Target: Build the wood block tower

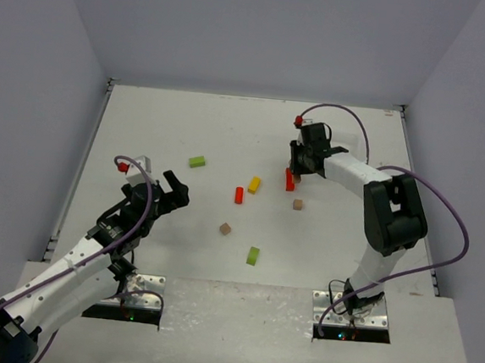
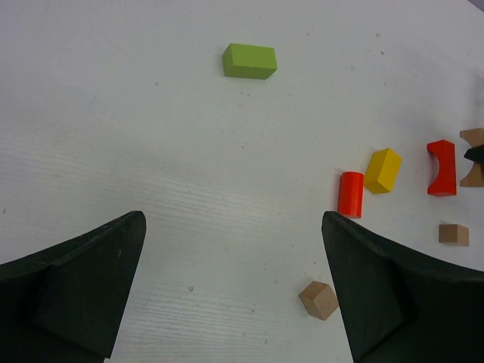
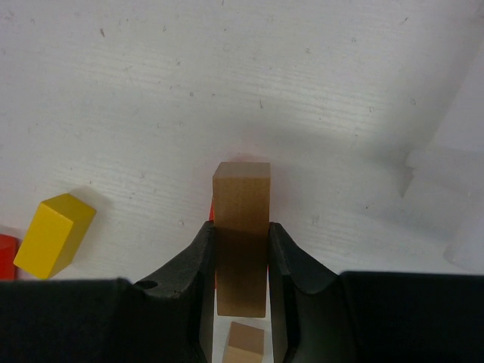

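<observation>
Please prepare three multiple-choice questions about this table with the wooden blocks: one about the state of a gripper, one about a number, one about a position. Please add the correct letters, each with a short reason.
1. What is the right gripper doing?
A. It is open and empty.
B. It is shut on a brown block.
C. It is shut on a blue ball.

2. How many lime green blocks lie on the table?
A. One
B. Two
C. Four

3. What lies closest to the red cylinder?
A. The yellow block
B. A lime green block
C. The brown block in the gripper

Answers:
1 B: the right wrist view shows both fingers against the brown block's sides.
2 B: one lies further back on the left, and another lies nearer the arm bases.
3 A: the yellow block lies right beside the cylinder.
</observation>
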Motion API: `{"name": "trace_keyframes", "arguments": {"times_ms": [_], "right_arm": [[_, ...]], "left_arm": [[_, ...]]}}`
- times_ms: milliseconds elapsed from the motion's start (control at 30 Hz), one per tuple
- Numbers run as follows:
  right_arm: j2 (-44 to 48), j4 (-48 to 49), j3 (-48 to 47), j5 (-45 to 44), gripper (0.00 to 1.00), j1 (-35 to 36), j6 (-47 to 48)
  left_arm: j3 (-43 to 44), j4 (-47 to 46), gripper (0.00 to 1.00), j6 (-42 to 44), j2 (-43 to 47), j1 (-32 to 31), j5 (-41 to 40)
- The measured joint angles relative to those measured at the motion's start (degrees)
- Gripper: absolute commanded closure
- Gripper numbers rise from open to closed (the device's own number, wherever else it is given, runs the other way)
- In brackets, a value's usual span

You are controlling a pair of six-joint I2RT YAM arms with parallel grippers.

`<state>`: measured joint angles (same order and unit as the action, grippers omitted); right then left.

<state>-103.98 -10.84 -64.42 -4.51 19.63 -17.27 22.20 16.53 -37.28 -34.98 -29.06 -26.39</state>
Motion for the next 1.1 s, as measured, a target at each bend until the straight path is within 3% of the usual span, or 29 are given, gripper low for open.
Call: {"name": "trace_keyframes", "arguments": {"times_ms": [1100], "right_arm": [[-1.87, -0.43, 0.87, -2.67, 0.77, -3.03, -1.69]], "left_arm": [[-0.11, -1.30, 0.00, 1.05, -0.07, 0.00, -0.02]]}}
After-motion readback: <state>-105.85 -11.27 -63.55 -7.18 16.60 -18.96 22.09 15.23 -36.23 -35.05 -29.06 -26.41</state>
